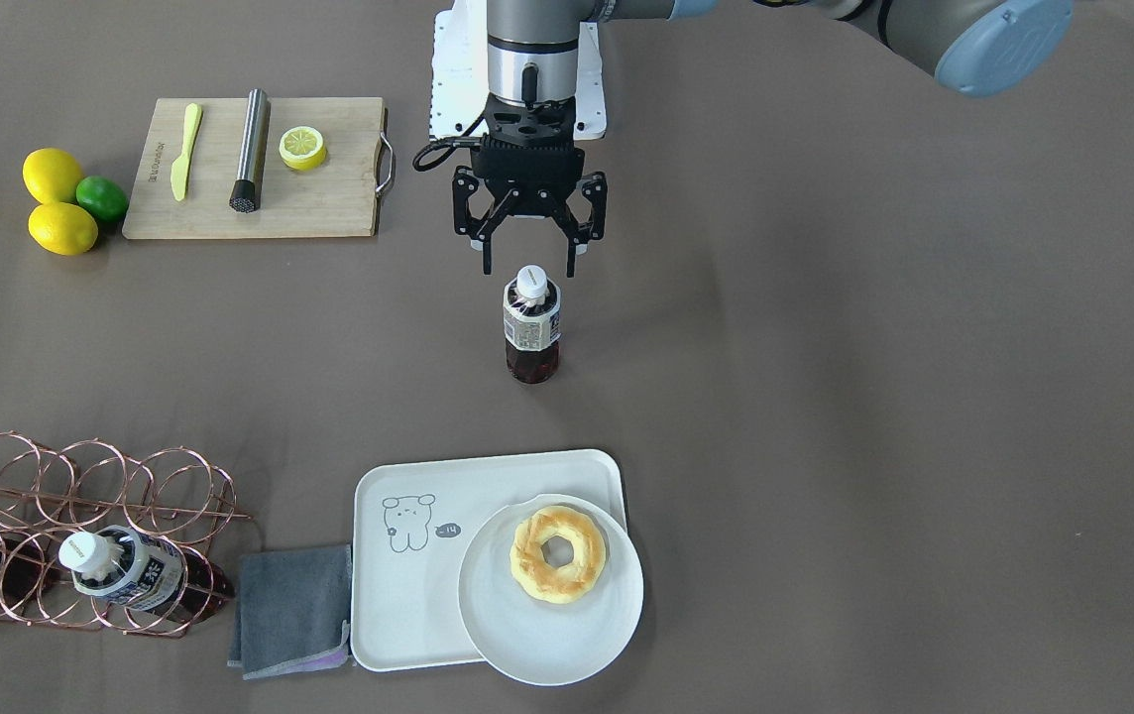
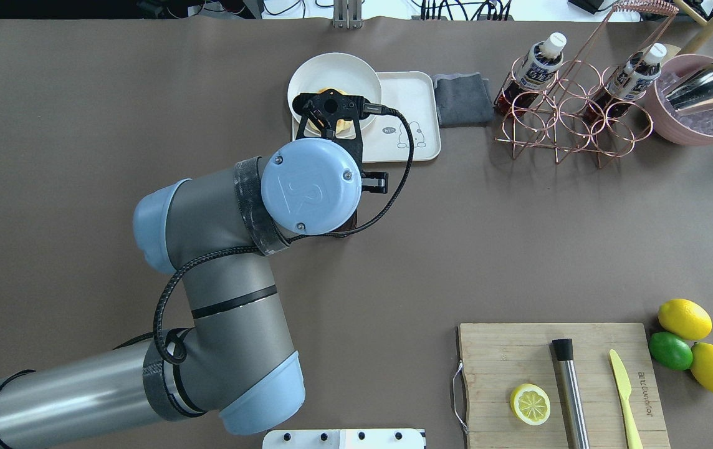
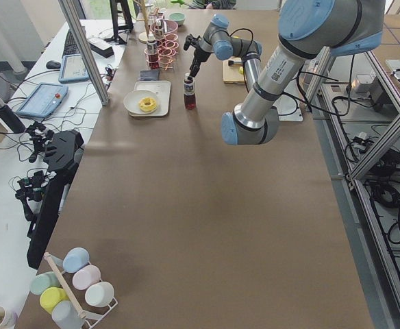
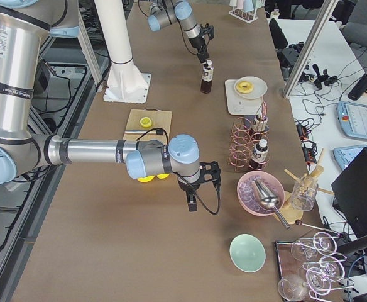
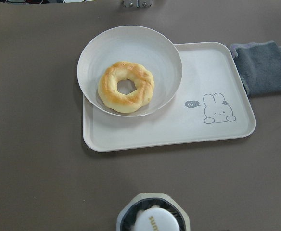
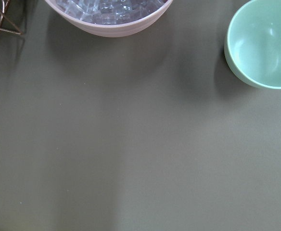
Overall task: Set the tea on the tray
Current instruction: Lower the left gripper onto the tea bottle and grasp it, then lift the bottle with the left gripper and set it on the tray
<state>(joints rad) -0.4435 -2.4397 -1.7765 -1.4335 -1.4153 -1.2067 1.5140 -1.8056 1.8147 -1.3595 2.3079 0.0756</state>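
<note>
A tea bottle (image 1: 532,332) stands upright on the brown table, between the robot and the tray. Its white cap shows at the bottom edge of the left wrist view (image 5: 152,221). My left gripper (image 1: 529,260) is open and hovers just above the cap, holding nothing. The off-white tray (image 1: 408,595) with a line-drawn animal lies beyond the bottle and also shows in the left wrist view (image 5: 203,130). My right gripper (image 4: 195,189) shows in the exterior right view and is open.
A white plate (image 1: 552,650) with a doughnut (image 1: 557,552) overlaps the tray's corner. A grey cloth (image 1: 291,610) and a copper rack (image 1: 81,496) holding two more bottles lie beside the tray. A cutting board (image 1: 329,198) and lemons (image 1: 56,198) are near the robot. A pink ice bowl (image 6: 107,19) and a green bowl (image 6: 263,43) are ahead of the right wrist.
</note>
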